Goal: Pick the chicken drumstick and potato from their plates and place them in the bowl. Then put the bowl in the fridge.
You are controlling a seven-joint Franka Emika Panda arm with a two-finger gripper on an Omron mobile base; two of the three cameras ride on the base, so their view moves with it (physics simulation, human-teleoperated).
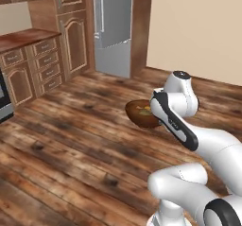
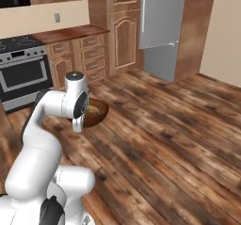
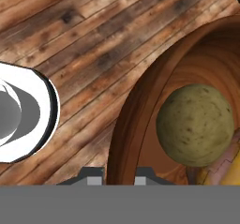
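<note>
While the bowl (image 1: pixel 142 113) rides in the air over the wooden floor (image 1: pixel 71 140), carried in front of the arm, we take the loading step as done and the carry to the fridge (image 1: pixel 112 29) as the step in hand. From the camera on the hand, the potato (image 3: pixel 195 124) sits inside the bowl's dark-brown hollow, and a pale yellow piece at the lower right edge is probably the chicken drumstick (image 3: pixel 226 174), though too little of it shows for us to be sure. The hand (image 3: pixel 118 175) has its two tips drawn together on the bowl's near rim, one tip outside the wall and one inside, so we read it as clamped on the bowl.

The fridge stands at the far side of the room, between the tall wooden cabinets (image 1: pixel 71 26) and a brown panel by the beige wall, well apart from the bowl. Its door looks open from both base cameras. To the left we see the drawers under a wooden surface (image 2: pixel 70 33) and the stove (image 2: pixel 26 76).

In our judgement the next move calls for driving the base toward the fridge while keeping the bowl level, since a rim pinch on one side lets it tip and the round potato could roll out. We also judge that the door need not be opened before the bowl can go onto a shelf, which would be awkward with the only hand occupied.
</note>
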